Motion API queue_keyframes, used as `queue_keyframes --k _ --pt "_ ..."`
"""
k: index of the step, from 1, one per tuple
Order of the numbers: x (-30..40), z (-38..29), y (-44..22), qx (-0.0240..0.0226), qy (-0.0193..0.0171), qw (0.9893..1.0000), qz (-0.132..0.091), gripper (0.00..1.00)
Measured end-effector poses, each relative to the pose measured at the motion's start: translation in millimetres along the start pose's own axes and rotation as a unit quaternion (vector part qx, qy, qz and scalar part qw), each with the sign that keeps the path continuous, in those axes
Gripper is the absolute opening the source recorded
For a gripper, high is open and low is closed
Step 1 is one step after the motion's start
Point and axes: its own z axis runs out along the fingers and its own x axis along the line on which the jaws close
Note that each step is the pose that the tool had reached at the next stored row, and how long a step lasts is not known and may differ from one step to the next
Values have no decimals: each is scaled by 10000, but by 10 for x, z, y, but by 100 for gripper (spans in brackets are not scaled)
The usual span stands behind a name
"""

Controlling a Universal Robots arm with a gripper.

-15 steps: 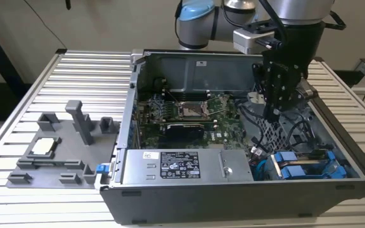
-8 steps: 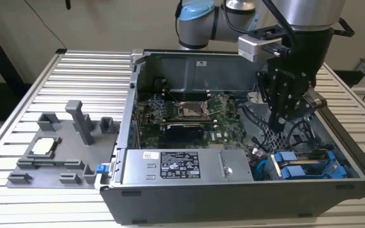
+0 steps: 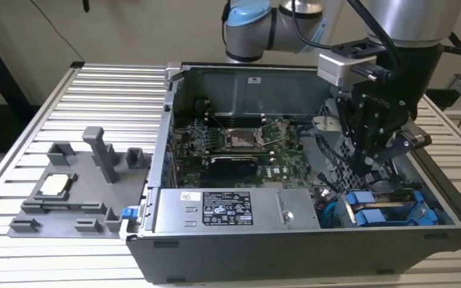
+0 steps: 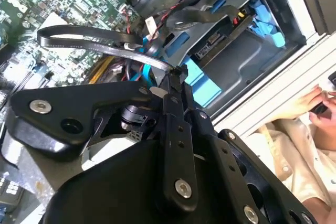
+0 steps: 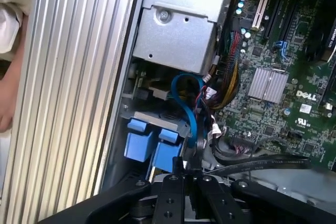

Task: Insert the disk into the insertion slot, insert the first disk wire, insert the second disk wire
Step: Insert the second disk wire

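On the exterior view's left you see the grey fixture tray (image 3: 62,198) on the slatted aluminium table (image 3: 118,84), right beside the open computer case (image 3: 295,252). Moving right, the motherboard (image 3: 230,144) lies bare in the middle of the case, with the labelled power supply box (image 3: 226,210) along the near wall. At the exterior view's right, the gripper (image 3: 372,171) reaches down into the corner by the insertion slot (image 3: 391,213), where the blue carrier tabs of the disk (image 3: 373,217) show; the disk's body is hidden inside the bay, so you cannot judge how deep it sits.

In the second wrist view the gripper (image 4: 176,80) has its fingertips pressed narrowly together at the end of a flat black cable (image 4: 89,43), and appears to pinch it, though the arm's own black body covers much of the contact. The disk (image 4: 194,85) lies just beyond the tips. In the first wrist view a looping blue cable (image 5: 190,106) crowds the room beside the blue tabs (image 5: 142,145). A person's hand (image 4: 320,100) is cut off at the table's edge.
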Motion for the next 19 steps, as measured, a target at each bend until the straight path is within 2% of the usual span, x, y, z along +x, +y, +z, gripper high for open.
queue_keyframes --k 1,2,6,8,9,11,12,13,14,15,16,19 --pt "50 14 -23 -16 -5 10000 -3 16" --pt "73 19 -18 -19 -5 10000 -2 16" --pt "87 21 -15 -18 -5 10000 -2 16" --pt "200 46 -7 -51 -14 10000 -9 16" --pt "280 65 -19 -78 -23 10000 -14 16" --pt "391 92 -52 -118 -34 9999 -22 16" --pt "432 102 -69 -135 -39 9999 -26 16" --pt "439 104 -75 -139 -44 9999 -23 16" --pt "439 104 -75 -102 -197 9998 -2 16" --pt "439 105 -75 -45 -427 9991 29 16" --pt "439 104 -75 -6 -584 9983 51 16" --pt "439 105 -75 59 -843 9964 88 16"
